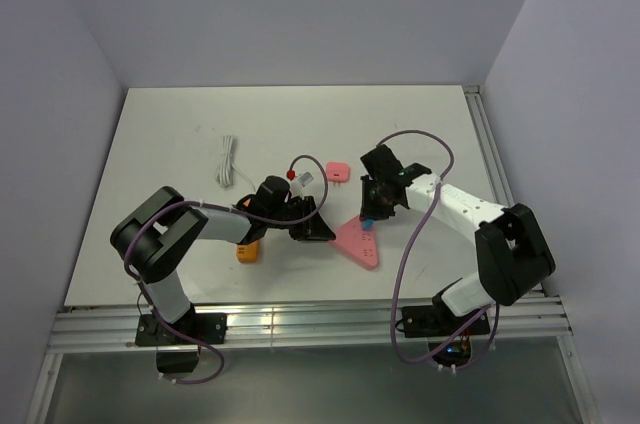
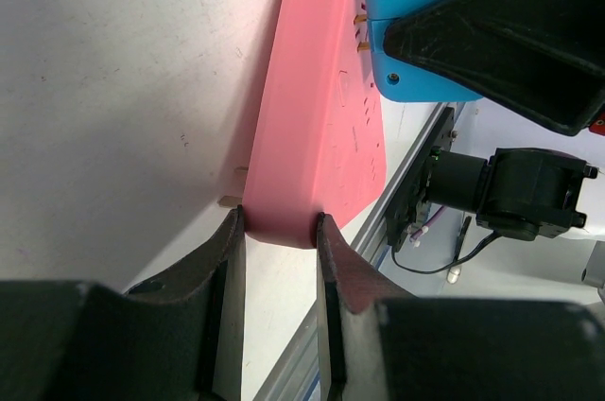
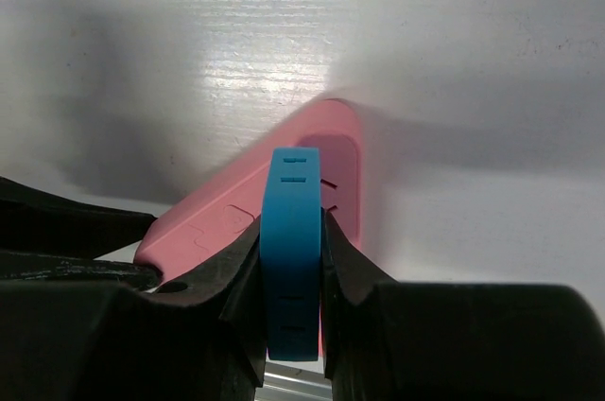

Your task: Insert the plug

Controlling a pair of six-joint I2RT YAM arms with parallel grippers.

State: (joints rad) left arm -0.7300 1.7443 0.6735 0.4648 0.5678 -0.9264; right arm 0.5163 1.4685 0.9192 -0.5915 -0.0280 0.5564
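Your right gripper point(image 3: 289, 242) pinches the plug point(image 3: 293, 183), your left gripper point(image 2: 279, 226) clamps the socket block point(image 2: 317, 89) corner; you're likely mid-insertion, so push the prongs point(image 2: 360, 30) ahead straight into its slots.

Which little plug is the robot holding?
The blue plug, pinched in the right gripper at the pink socket block. The small pink plug lies loose on the table, untouched.

Robot lab test cell: white table point(image 1: 170, 134), plain enclosure walls point(image 1: 300, 14), aluminium rail point(image 1: 320, 329)

One overhead view; close wrist views share plug point(image 3: 291, 259) and pink block point(image 2: 312, 117).
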